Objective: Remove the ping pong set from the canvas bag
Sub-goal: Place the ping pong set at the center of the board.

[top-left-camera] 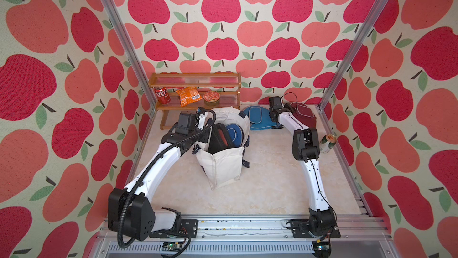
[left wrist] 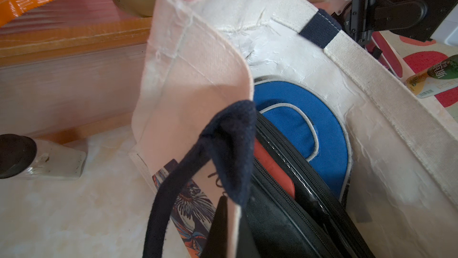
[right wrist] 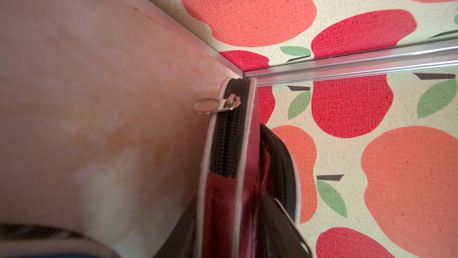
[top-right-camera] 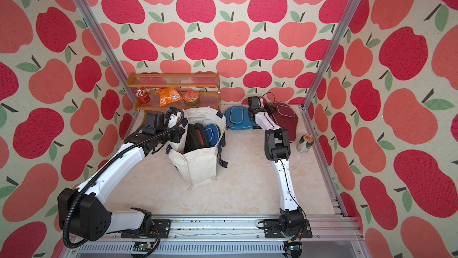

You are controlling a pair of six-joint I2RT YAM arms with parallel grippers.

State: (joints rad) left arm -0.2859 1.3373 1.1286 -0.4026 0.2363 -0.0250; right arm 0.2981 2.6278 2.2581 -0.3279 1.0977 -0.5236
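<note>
A cream canvas bag (top-left-camera: pixel 220 167) (top-right-camera: pixel 198 167) stands open mid-table. Inside it sit a blue paddle case (top-left-camera: pixel 233 133) (left wrist: pixel 309 125) and a black case showing a red paddle (top-left-camera: pixel 219 140) (left wrist: pixel 272 170). My left gripper (top-left-camera: pixel 207 130) (left wrist: pixel 231 219) is shut on the bag's left wall beside its navy handle (left wrist: pixel 223 145). Another blue case (top-left-camera: pixel 257 118) lies on the table behind the bag. A maroon case (top-left-camera: pixel 303 116) (right wrist: pixel 223 207) rests in the back right corner. My right gripper (top-left-camera: pixel 290 109) (right wrist: pixel 233 219) straddles its zipped rim with the jaws parted, one on each side.
A wooden shelf (top-left-camera: pixel 195 88) at the back left carries a red can (top-left-camera: pixel 162 95), an orange snack bag (top-left-camera: pixel 188 96) and a round tin (top-left-camera: pixel 211 97). A green can (top-left-camera: pixel 327 143) stands by the right frame rail. The patterned walls close in on three sides.
</note>
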